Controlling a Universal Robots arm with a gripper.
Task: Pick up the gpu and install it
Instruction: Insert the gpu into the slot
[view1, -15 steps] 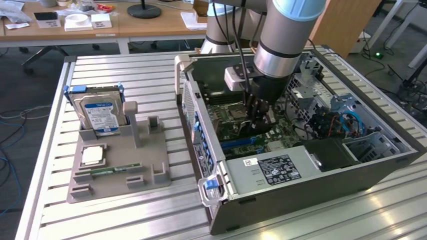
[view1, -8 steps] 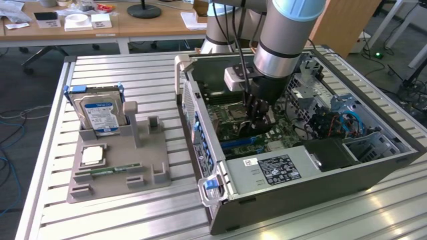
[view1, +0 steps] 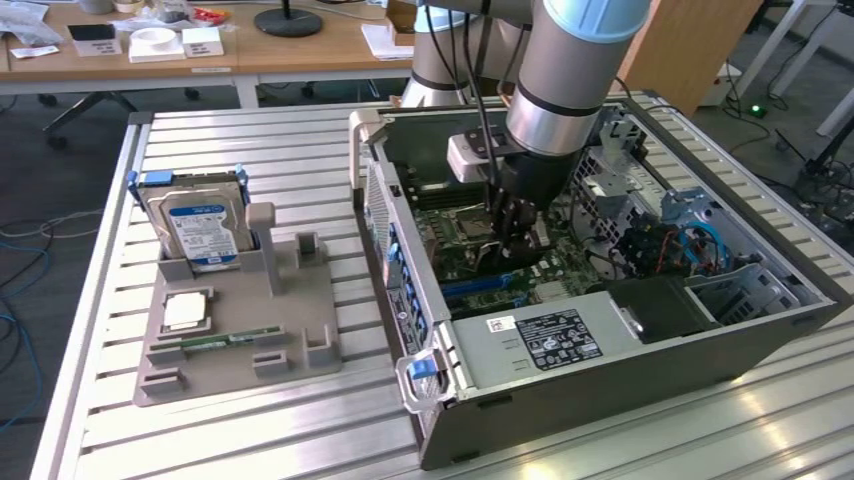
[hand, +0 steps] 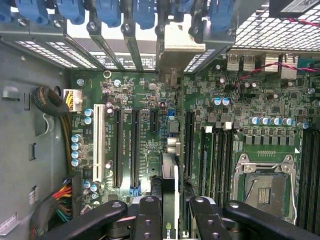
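The table (view1: 267, 140) was ribbed, brushed bare metal. The computer case (view1: 627, 375) looked matt grey sheet metal, the motherboard (hand: 145, 95) glossy green. The gpu (hand: 170, 190) ended in dull tan-silver metal; the gripper (hand: 176, 205) was smooth matt black, perhaps plastic.

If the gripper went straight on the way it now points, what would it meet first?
The gpu clamped in the gripper would likely reach the motherboard first, near its black expansion slots; depth leaves the exact slot unclear.

Slatted metal table (view1: 267, 440), wooden desk (view1: 307, 50) behind; cables (view1: 16, 245) on floor (view1: 54, 170)
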